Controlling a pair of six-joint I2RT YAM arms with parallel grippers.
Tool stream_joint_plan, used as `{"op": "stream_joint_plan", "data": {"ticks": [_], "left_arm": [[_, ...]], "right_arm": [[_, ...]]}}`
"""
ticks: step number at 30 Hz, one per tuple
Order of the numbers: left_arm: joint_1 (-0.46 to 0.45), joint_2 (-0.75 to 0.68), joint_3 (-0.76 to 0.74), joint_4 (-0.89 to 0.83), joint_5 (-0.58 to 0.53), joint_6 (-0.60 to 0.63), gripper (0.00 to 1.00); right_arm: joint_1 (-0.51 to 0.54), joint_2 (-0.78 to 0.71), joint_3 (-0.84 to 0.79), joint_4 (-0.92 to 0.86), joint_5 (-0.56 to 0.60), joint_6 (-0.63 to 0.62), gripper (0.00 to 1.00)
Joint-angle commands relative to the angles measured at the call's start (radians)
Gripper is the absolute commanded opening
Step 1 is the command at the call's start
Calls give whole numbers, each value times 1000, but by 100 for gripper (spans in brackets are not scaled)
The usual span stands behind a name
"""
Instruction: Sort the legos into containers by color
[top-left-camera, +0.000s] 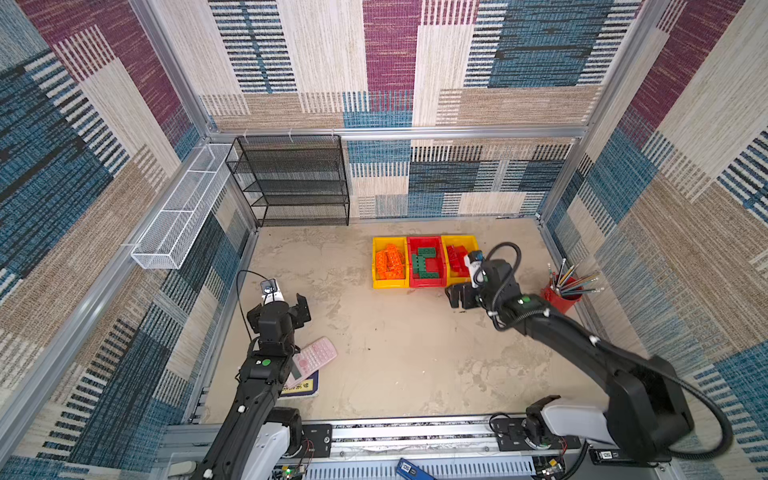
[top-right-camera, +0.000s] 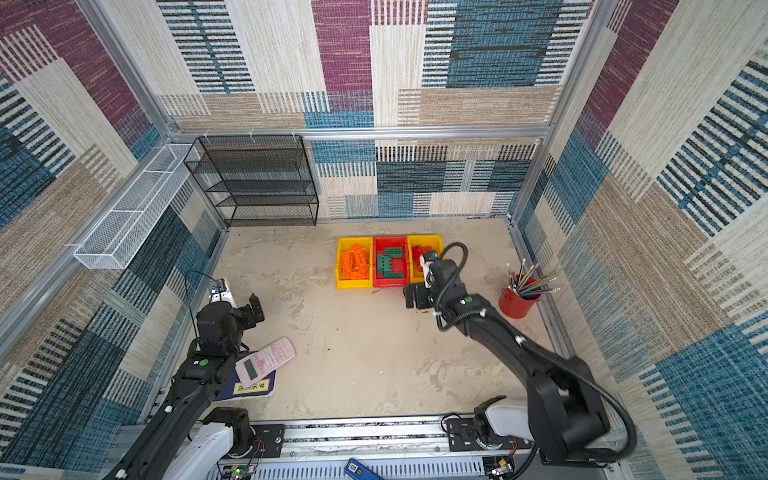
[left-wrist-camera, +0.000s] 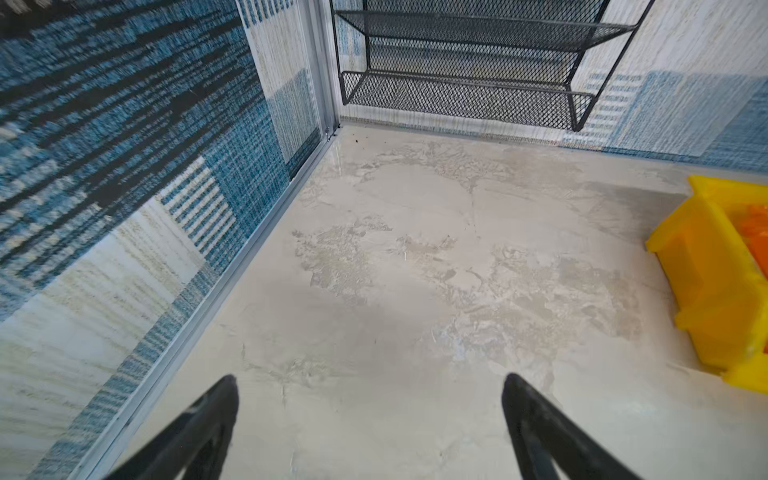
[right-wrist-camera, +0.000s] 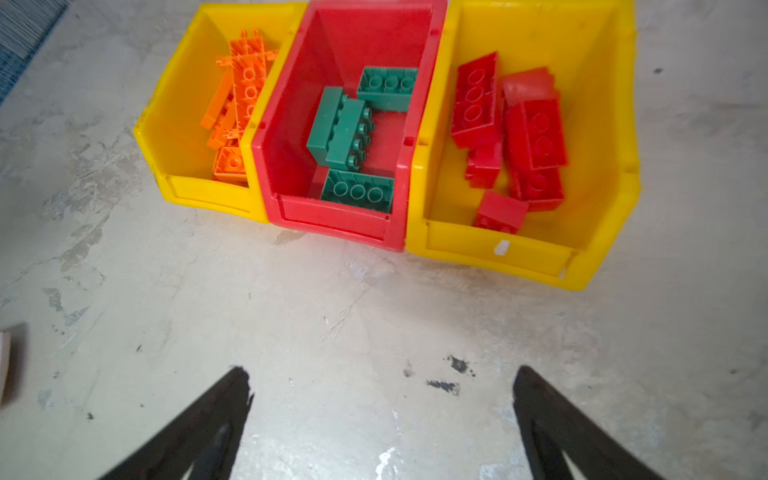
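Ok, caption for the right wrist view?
Open right claw facing orange legos in yellow bin, green legos in red bin, red legos in second yellow bin.

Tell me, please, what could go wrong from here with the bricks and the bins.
1. The open right gripper sits just in front of the row of bins; a forward move could shove them.
2. The red pencil cup stands close beside the right arm; a sideways swing might tip it.
3. The left arm partly covers the pink calculator; a low pull back may drag it.
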Motion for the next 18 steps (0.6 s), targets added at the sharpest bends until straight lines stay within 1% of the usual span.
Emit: {"op": "stream_joint_plan", "data": {"ticks": [1,3,4,6,8,10,11,13,14,16,17,18], "left_arm": [[28,85,-57,266,70,38,99],[56,162,-102,409,88,45,99],[68,199,-112,461,101,44,99],[94,285,-123,574,140,47,99],[101,370,-129,663,153,56,99],[108,457,-133,761,179,59,99],[111,487,-132,788,192,34,99],[111,559,-121,839,246,47,99],[111,604,-122,878,254,46,99],[111,715,-129,1027,236,47,99],[111,706,-112,972,267,57,100],[111,674,-86,873,298,64,100]], "right_arm": [[-11,-178,-211,439,187,-146,100],[-60,-274,-349,588,231,-167,100],[-89,-298,-396,639,238,-170,100],[-143,-300,-466,723,257,-187,100],[-177,-268,-510,816,285,-201,100],[-210,-231,-544,938,245,-224,100],[-224,-209,-550,987,228,-224,100],[-253,-149,-559,1085,183,-216,100],[-267,-109,-566,1141,161,-211,100],[-292,-17,-585,1264,131,-197,100],[-308,37,-596,1330,107,-187,100],[-319,84,-598,1394,89,-184,100]]}}
